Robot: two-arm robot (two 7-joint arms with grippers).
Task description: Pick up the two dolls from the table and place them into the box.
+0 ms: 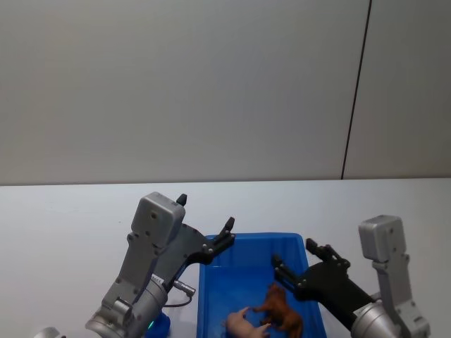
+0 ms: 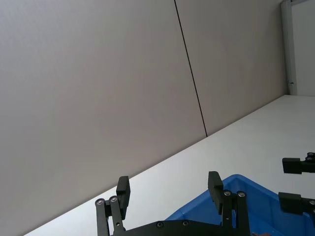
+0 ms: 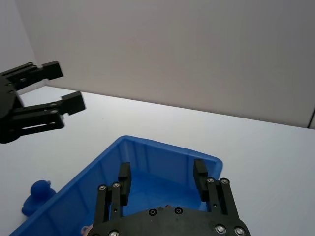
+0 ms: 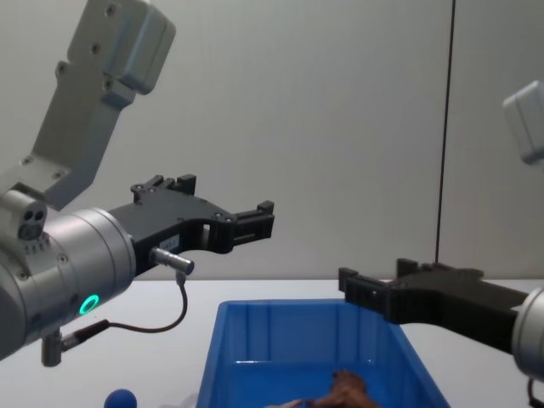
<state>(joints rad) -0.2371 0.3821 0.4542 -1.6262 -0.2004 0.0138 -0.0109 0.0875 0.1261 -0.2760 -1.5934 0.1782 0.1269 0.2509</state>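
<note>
The brown lion doll [image 1: 282, 311] lies inside the blue box [image 1: 218, 282], near its front end; its back also shows in the chest view [image 4: 348, 389]. On the white table [image 1: 63, 232], just outside the box's left wall, stands the dark-blue doll [image 3: 37, 195] with a rounded top [image 4: 121, 398]. My left gripper [image 1: 206, 213] hangs open and empty above the box's far left corner [image 2: 169, 189]. Over the box's right side, above the lion, my right gripper [image 1: 292, 253] is also open and empty [image 3: 162, 176].
A small pink figurine [image 1: 245, 324] lies in the box beside the lion. A plain grey wall [image 1: 211, 84] rises behind the table. Bare tabletop stretches left, right and behind the box.
</note>
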